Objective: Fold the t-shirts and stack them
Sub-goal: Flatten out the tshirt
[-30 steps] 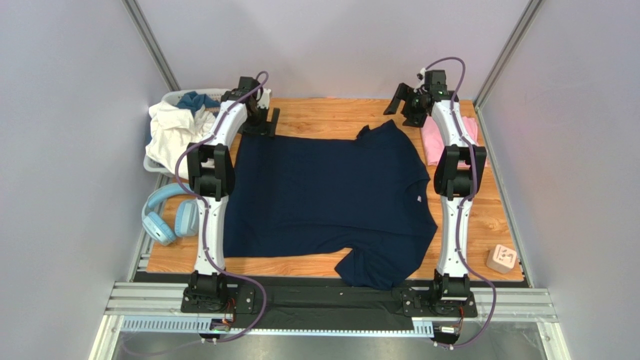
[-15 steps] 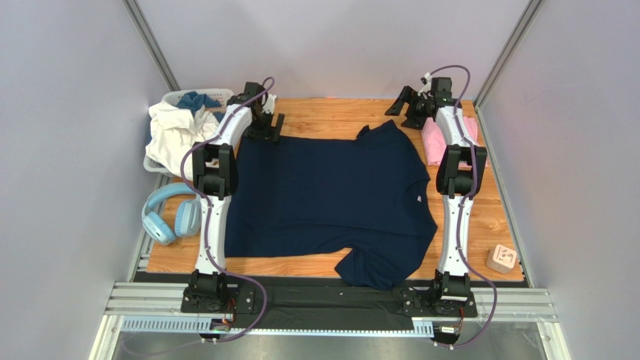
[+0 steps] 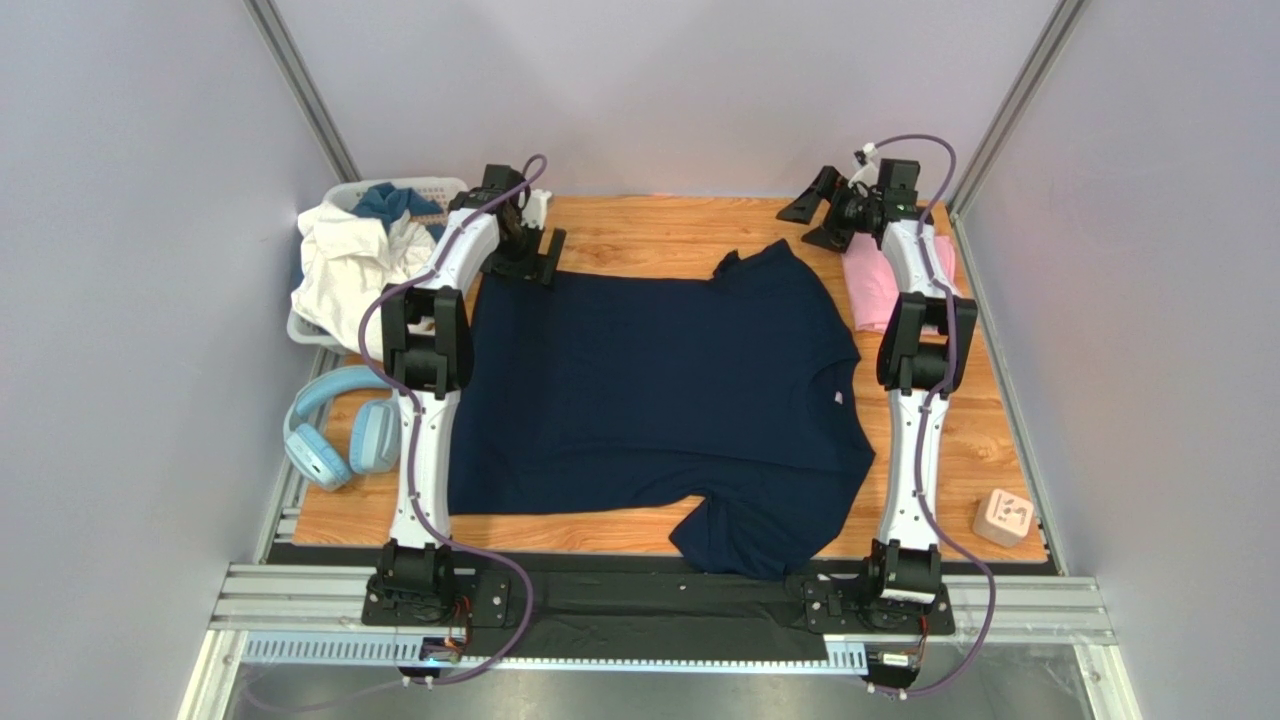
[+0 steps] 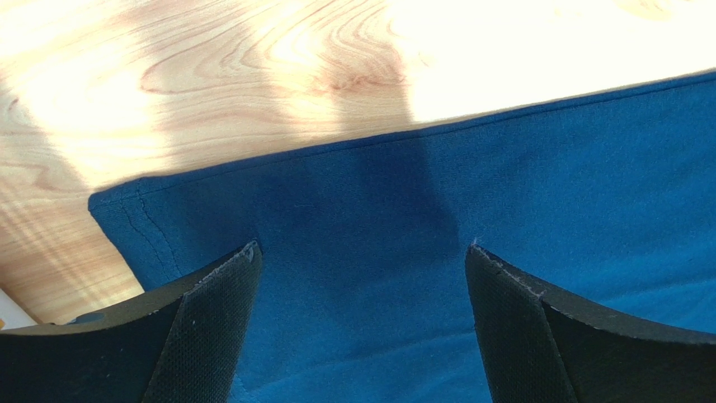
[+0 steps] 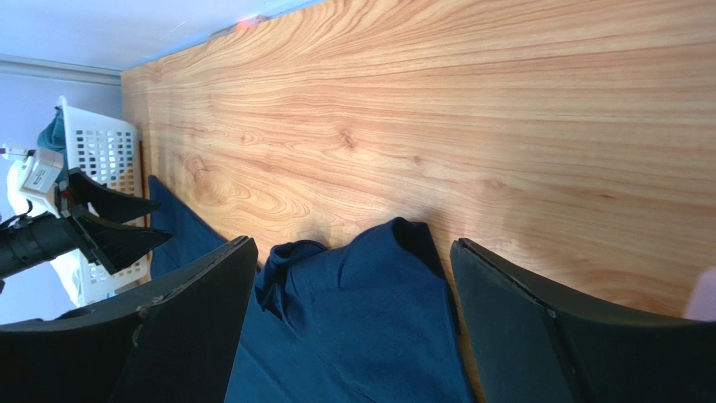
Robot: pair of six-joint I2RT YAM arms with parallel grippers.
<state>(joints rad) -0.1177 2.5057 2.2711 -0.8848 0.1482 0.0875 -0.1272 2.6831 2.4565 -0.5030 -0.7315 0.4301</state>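
Note:
A large dark navy t-shirt [image 3: 661, 390] lies spread flat on the wooden table [image 3: 646, 225], one sleeve hanging over the near edge. A smaller pink t-shirt [image 3: 866, 285] lies folded at the back right, partly under the right arm. My left gripper [image 3: 529, 258] hovers open over the navy shirt's far left corner; in the left wrist view the cloth edge [image 4: 420, 210] shows between the spread fingers of the left gripper [image 4: 361, 249]. Open and empty, my right gripper [image 3: 821, 210] is above the far sleeve [image 5: 361, 311], seen in the right wrist view between the fingers of the right gripper [image 5: 353, 242].
A white laundry basket [image 3: 433, 188] with white and blue clothes stands at the back left. Light-blue headphones [image 3: 331, 428] lie at the left edge. A small wooden block [image 3: 1002, 518] sits near the front right corner. Grey walls close in on both sides.
The right gripper has turned slightly, still above the far sleeve. The left gripper has lowered slightly over the shirt's corner. Both stay open.

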